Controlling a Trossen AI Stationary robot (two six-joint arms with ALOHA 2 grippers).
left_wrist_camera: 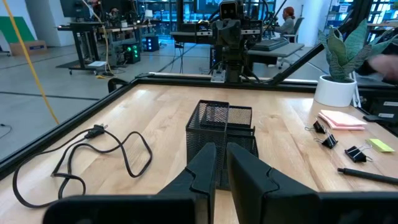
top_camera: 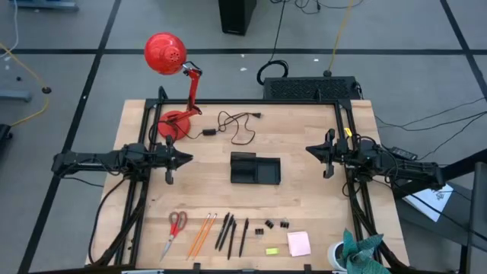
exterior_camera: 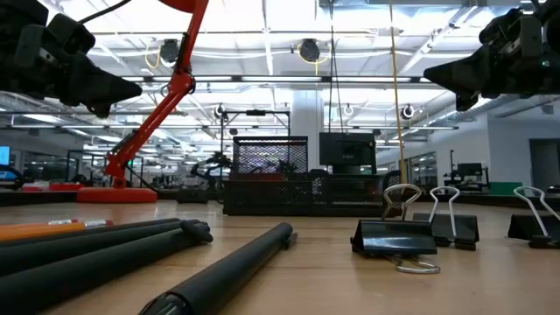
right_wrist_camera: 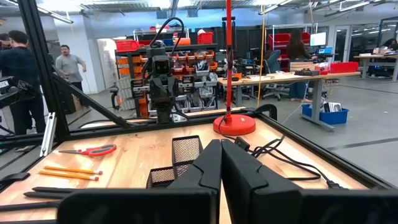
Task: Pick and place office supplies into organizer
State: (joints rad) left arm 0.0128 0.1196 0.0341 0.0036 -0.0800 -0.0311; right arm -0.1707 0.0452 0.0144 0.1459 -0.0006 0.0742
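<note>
The black mesh organizer (top_camera: 255,168) stands mid-table, also seen in the left wrist view (left_wrist_camera: 221,124) and the right wrist view (right_wrist_camera: 180,155). Along the near edge lie the red-handled scissors (top_camera: 176,226), two orange pencils (top_camera: 202,233), black pens (top_camera: 230,233), binder clips (top_camera: 275,225), a yellow-green block (top_camera: 272,250) and a pink sticky pad (top_camera: 298,243). My left gripper (top_camera: 189,158) (left_wrist_camera: 221,158) hovers slightly open to the left of the organizer. My right gripper (top_camera: 308,150) (right_wrist_camera: 221,155) hovers shut to its right. Both point at the organizer and hold nothing.
A red desk lamp (top_camera: 173,84) stands at the far left with a black cable (top_camera: 236,125) beside it. A potted plant (top_camera: 358,255) sits at the near right corner. A black frame (top_camera: 251,101) runs around the table. People stand in the room beyond.
</note>
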